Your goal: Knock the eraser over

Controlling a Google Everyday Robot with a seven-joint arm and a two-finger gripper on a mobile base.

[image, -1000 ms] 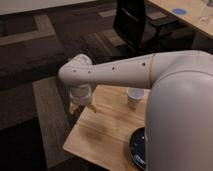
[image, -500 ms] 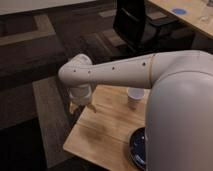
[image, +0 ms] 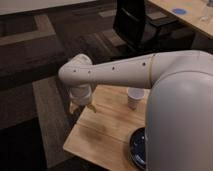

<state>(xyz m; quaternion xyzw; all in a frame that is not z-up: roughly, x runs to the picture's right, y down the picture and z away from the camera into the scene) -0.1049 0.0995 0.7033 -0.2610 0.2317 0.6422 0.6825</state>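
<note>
Eraser cannot be picked out with any certainty; it may be hidden under the tool (image: 83,107) at the far-left corner of the desk (image: 107,131), where the wrist blocks the surface.

At the far left lies carpet (image: 30,65) in dark and lighter bands, running up past the desk's left edge. Next comes the tool, hanging straight down from a rounded white wrist, over the desk's far-left corner and well clear of the wood. It is partly open, with its fingers showing below the wrist. From the wrist the white arm (image: 117,72) stretches rightward and slightly up, crossing above the far edge of the desk.

The desk is pale wood and set at an angle, with one corner pointing toward the lower left. A white paper cup (image: 133,97) stands upright near the far edge, just below the arm and well apart from the tool. Nearer the camera, a dark blue dish (image: 138,150) sits at the desk's right side, partly cut off by the robot's broad white body (image: 185,120). Beyond the arm, a black office chair (image: 134,22) stands on the carpet, and a second desk (image: 195,20) with a blue disc (image: 178,11) on it fills the upper right corner.
</note>
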